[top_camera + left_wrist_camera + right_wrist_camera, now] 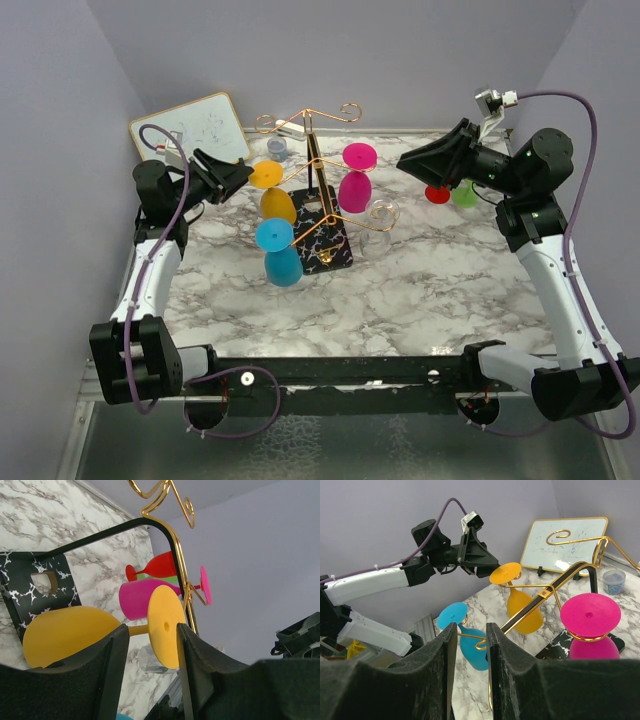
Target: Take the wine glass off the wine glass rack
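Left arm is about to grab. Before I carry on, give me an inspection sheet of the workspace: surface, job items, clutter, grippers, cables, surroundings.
Surface: marble table, no spills seen.
Job's things: wine glass rack upright on its black base. The yellow wine glass, blue wine glass, magenta wine glass and clear wine glass hang on it upside down.
Clutter: red glass and green glass partly hidden beside the right arm; small cup behind the rack.
Grippers: left gripper open, fingers either side of the yellow wine glass's foot; right gripper open, empty, facing the rack.
Cables: purple cables loop along both arms, none touching the rack.
Surroundings: lilac walls; whiteboard leaning back left.
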